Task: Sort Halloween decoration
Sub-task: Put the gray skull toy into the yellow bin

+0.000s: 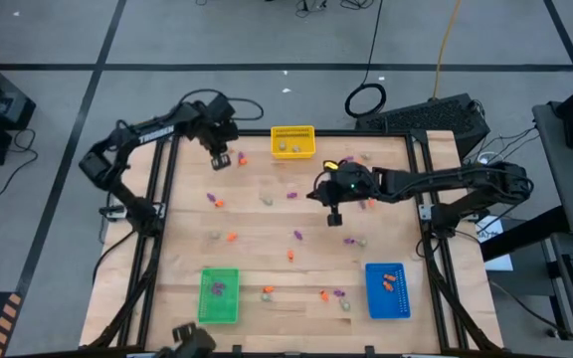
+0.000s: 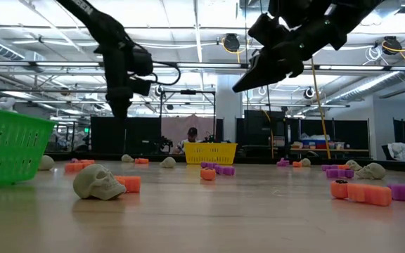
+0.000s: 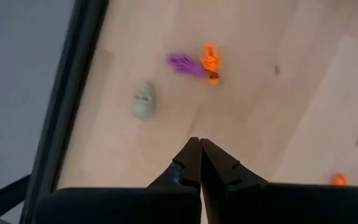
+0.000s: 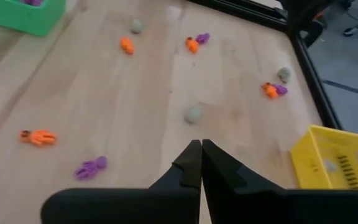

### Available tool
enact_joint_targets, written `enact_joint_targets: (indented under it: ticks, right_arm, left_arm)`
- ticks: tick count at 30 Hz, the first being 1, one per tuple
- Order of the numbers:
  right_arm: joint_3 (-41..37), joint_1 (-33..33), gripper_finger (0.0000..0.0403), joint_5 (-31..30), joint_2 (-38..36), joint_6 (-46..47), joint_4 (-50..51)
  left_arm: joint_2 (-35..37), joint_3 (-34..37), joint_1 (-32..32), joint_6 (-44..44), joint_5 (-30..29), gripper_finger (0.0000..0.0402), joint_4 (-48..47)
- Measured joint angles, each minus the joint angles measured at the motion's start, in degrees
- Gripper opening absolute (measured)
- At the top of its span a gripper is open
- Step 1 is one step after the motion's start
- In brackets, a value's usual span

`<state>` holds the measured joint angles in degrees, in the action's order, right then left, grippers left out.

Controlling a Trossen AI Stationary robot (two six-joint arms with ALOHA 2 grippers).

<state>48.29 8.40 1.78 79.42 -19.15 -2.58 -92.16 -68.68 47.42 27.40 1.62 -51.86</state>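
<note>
Many Halloween trinkets (image 1: 296, 235) lie scattered over the table (image 1: 267, 268). The left gripper (image 3: 199, 163) and right gripper (image 4: 201, 163) are held pressed together, empty; neighbouring pieces could be knocked aside during descent.

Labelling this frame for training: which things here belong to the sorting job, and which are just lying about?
Job:
orange trinkets
purple trinkets
pale skulls
green bin
blue bin
yellow bin

Lying about:
black keyboard
coiled cable
</note>
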Motion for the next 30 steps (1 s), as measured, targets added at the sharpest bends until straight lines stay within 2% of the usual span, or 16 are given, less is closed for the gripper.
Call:
enact_joint_targets:
  ticks: [4, 11, 19, 22, 30]
  right_arm:
    - [0.0, 1.01, 0.0, 0.0, 0.0, -0.09, -0.01]
    - [0.0, 1.29, 0.0, 0.02, 0.0, -1.56, -0.01]
    - [0.0, 1.29, 0.0, 0.02, -0.02, -1.73, 0.02]
    - [0.0, 1.29, 0.0, 0.02, -0.02, -1.73, 0.44]
    - [0.0, 1.27, 0.0, 0.02, -0.02, -1.69, 0.69]
  left_arm:
    - [-5.28, -7.49, 2.39, 0.7, 0.26, 0.0, -3.67]
    - [-17.06, -20.21, 3.53, 10.61, 0.26, 0.0, -13.91]
    - [-23.46, -23.22, 3.61, 10.45, -2.03, 0.0005, -13.44]
    - [-24.36, -23.21, 3.56, 9.14, -2.8, 0.003, -12.72]
    - [-24.79, -23.2, 3.46, 8.7, -3.75, 0.013, -12.14]
